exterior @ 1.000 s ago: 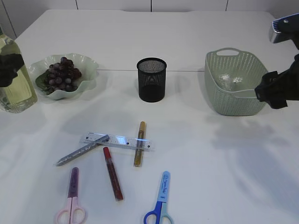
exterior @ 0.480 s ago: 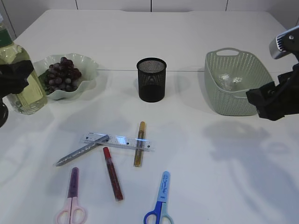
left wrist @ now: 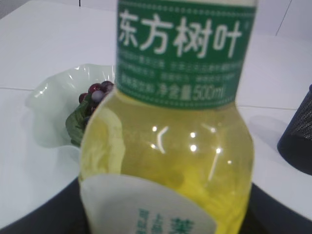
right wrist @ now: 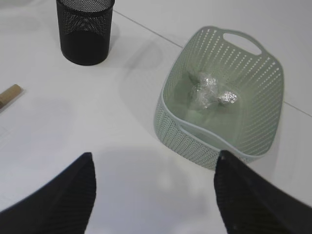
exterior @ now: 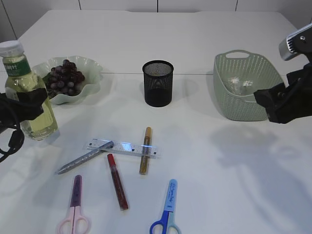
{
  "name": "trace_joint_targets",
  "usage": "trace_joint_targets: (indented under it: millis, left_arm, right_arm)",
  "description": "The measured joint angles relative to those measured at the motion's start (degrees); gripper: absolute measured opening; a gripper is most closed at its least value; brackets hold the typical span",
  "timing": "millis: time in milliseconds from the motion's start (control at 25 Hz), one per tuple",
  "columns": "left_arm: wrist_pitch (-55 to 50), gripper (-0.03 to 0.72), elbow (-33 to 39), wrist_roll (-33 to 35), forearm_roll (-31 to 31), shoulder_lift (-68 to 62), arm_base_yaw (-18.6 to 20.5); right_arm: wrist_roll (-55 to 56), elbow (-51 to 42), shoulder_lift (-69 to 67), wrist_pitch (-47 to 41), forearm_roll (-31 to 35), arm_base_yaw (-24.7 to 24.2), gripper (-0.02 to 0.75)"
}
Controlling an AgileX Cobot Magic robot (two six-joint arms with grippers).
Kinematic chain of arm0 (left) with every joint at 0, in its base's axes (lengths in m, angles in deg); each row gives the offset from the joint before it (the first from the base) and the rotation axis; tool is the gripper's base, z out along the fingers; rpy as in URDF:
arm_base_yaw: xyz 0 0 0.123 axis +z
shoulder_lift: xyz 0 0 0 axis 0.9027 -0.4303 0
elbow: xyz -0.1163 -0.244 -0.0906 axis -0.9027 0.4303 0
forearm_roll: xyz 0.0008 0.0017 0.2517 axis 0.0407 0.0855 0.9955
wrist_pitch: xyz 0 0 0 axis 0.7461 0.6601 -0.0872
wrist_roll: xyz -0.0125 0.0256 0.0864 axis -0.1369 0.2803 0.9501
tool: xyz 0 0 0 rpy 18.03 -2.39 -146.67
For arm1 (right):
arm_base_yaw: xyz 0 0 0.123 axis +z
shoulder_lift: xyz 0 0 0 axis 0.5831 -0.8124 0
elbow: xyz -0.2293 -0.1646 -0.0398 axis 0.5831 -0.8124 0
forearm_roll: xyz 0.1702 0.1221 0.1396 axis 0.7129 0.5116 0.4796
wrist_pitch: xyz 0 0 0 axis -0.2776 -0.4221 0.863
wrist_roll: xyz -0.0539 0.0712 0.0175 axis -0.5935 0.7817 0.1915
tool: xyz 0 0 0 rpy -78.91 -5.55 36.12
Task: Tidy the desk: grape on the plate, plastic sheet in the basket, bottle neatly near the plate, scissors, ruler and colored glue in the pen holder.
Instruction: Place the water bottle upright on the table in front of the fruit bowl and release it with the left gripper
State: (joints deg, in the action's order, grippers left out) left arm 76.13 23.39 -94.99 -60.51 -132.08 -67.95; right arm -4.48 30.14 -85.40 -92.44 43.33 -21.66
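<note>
My left gripper [exterior: 29,105] is shut on the bottle [exterior: 25,85], an upright clear bottle of yellow liquid with a green label that fills the left wrist view [left wrist: 180,122]. It stands just front-left of the plate [exterior: 92,66], which holds the grape bunch [exterior: 64,77]. The ruler [exterior: 124,147] lies mid-table with a silver glue tube [exterior: 85,157] and a gold one [exterior: 145,150] across it, and a red one [exterior: 117,181] beside it. Pink scissors [exterior: 74,207] and blue scissors [exterior: 165,209] lie at the front. My right gripper [right wrist: 153,190] hangs open and empty beside the basket [exterior: 229,109], where the crumpled plastic sheet [right wrist: 212,92] lies.
The black mesh pen holder [exterior: 158,83] stands upright between plate and basket, with nothing showing inside. Bare white tabletop stretches in front of the basket and along the right side. Whether the bottle's base touches the table I cannot tell.
My left gripper has lowered the bottle, keeping it at the left near the plate. My right gripper has drifted slightly left near the basket.
</note>
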Motion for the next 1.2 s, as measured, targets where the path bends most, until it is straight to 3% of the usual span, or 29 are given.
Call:
trace_joint_targets:
  millis: [1200]
  left_arm:
    - [1.9,0.426,-7.1,0.5,0.0,-10.8,0.0]
  right_arm:
    - [0.1,0.0,0.0,0.4,-2.8,0.0,0.583]
